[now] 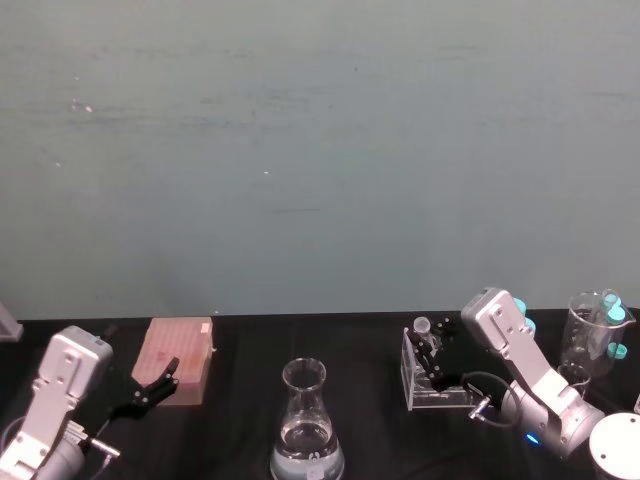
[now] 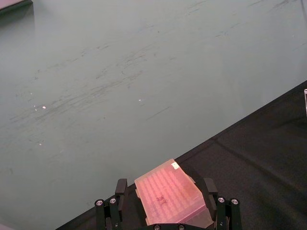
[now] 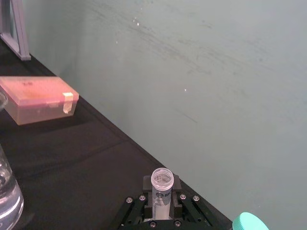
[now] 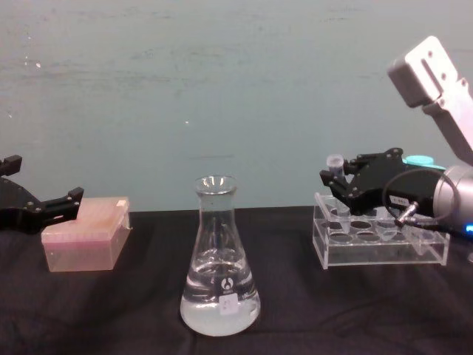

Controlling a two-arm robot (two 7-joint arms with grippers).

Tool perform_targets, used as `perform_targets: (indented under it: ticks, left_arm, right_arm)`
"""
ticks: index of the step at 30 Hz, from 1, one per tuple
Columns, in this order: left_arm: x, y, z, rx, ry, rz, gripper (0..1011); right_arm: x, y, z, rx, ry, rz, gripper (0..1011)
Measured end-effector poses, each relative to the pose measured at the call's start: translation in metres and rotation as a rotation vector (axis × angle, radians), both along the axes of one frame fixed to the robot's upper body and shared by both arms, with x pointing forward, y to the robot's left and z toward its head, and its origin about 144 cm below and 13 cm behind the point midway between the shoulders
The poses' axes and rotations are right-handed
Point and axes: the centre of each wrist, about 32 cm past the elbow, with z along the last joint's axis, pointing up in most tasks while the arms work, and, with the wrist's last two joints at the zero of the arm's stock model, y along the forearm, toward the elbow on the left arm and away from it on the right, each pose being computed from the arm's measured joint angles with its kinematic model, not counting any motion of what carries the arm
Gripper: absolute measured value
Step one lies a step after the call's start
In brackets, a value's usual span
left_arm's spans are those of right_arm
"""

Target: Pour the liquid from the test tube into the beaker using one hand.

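Observation:
The test tube (image 3: pixel 161 190), small and clear with an open whitish rim, stands upright between the fingers of my right gripper (image 4: pixel 338 181), which is shut on it just above the clear acrylic rack (image 4: pixel 377 240). The head view shows the same test tube (image 1: pixel 422 327) at the rack's left end. The beaker (image 4: pixel 219 274), a glass conical flask holding clear liquid (image 4: pixel 220 303) in its base, stands at the centre front of the black table, well left of the right gripper. My left gripper (image 1: pixel 155 385) rests open at the far left, beside a pink box.
A pink tip box (image 4: pixel 85 237) lies at the left, between the left gripper's fingers in the wrist view. At the far right a clear container (image 1: pixel 590 345) holds teal-capped tubes, with a white round object (image 1: pixel 620 445) near it. A teal wall stands behind the table.

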Motion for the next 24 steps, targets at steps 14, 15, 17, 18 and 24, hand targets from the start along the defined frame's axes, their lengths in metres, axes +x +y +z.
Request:
perform_targets:
  ticks: [14, 15, 17, 18, 24]
  left_arm:
    - [0.000, 0.000, 0.000, 0.000, 0.000, 0.000, 1000]
    - [0.000, 0.000, 0.000, 0.000, 0.000, 0.000, 1000]
    - [0.000, 0.000, 0.000, 0.000, 0.000, 0.000, 1000]
    - [0.000, 0.000, 0.000, 0.000, 0.000, 0.000, 1000]
    - [0.000, 0.000, 0.000, 0.000, 0.000, 0.000, 1000]
  right_arm:
    - [-0.005, 0.001, 0.027, 0.061, -0.057, 0.037, 224]
    - [-0.005, 0.001, 0.029, 0.063, -0.063, 0.042, 224]
    - [-0.006, 0.003, 0.037, 0.065, -0.084, 0.060, 224]
    - [-0.006, 0.003, 0.039, 0.065, -0.090, 0.065, 224]
    - [-0.005, 0.009, 0.048, 0.028, -0.141, 0.114, 224]
